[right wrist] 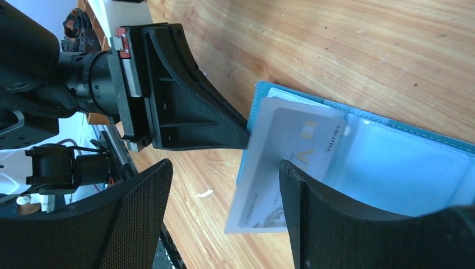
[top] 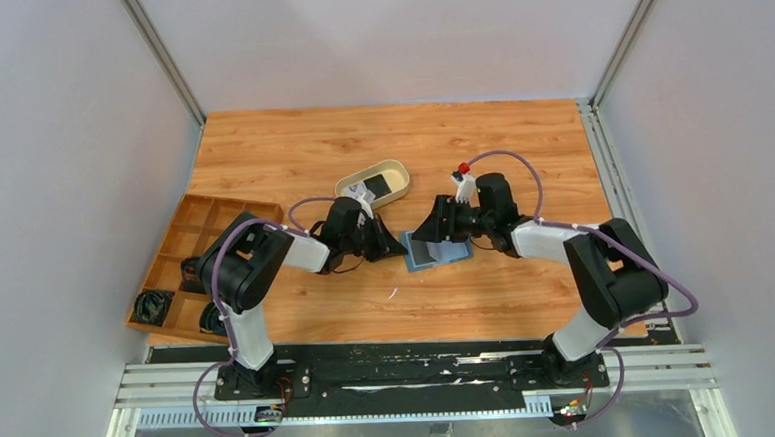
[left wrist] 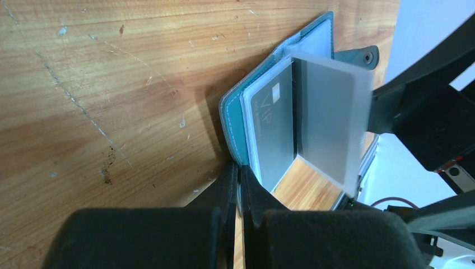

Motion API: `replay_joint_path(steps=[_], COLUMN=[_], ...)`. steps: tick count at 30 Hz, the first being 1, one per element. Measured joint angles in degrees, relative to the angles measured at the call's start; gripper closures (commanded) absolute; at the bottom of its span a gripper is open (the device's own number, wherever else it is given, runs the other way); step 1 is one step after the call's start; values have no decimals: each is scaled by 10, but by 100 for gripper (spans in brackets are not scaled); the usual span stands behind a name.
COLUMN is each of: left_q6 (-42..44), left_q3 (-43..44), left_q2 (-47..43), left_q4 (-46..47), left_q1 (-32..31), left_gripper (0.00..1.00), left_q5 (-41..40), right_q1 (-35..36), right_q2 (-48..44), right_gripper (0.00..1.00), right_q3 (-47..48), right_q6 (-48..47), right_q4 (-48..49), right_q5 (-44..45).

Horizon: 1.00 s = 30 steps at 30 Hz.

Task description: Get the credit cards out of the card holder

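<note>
- Card holder point(top: 443, 253) point(left wrist: 232, 120) point(right wrist: 403, 168): small teal-blue folding case with pale clear pockets. It lies open on the light wooden table point(top: 359, 140), between the two arms. This is the reference item for all places below.
- Snap tab point(left wrist: 358, 56): teal, with a small stud, on the holder's edge away from the left arm.
- Credit card point(left wrist: 274, 129) point(right wrist: 263, 185): thin pale grey rectangle with a gold chip and "VIP" lettering. It lies within the holder's outline, with the teal border showing past it.
- Frosted sheet point(left wrist: 330, 123): pale and rectangular with rounded corners, raised off the holder's inner face. I cannot tell whether it is a card or a pocket leaf.
- Left gripper point(top: 397, 246) point(left wrist: 242, 174) point(right wrist: 243, 134): black, two-fingered, at the holder's left edge and clenched on the teal cover.
- Right gripper point(top: 432, 231) point(right wrist: 224, 168): black, over the holder from the right. Its jaws are spread wide and grasp nothing, and one finger point(right wrist: 336, 224) overlaps the card.
- Beige oval tray point(top: 391, 168): beyond the holder and slightly left, near it but apart, holding black and white items.
- Wooden compartment tray point(top: 198, 213): well apart to the holder's left, with dark objects point(top: 153, 306) in its near cells.
</note>
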Motion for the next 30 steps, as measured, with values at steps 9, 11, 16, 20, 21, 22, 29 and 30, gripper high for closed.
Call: replay_joint_path(steps=[9,11,16,20,21,22,29,30], left_q6=[0,0,0,0,0,0,0,0], left_q3=[0,1,2,5,6,6,6,6], left_q2=[2,2,3,7,7,8,8,9], left_q4=[2,2,2,3,3,3,3,3], left_q1=[0,0,0,0,0,0,0,0], left_gripper=[100,100,100,100,100,100,100,100], left_q5=[2,3,5,8,9,10,10,10], right_q1=[16,15,15,15,15,15,15,15], right_q2=[48,47,32,16,16,16,28,30], right_gripper=[25,25,24,23,23,23,24,24], right_q3=[19,20,21,21,21,21,21,20], right_q6=[12,7,-18,-40,-42,-45,-46,-44], right_q4=[2,-9,-61,-90,-92,-94,-82,-75], right_q5=[-12,3,62,107,113,120,127,122])
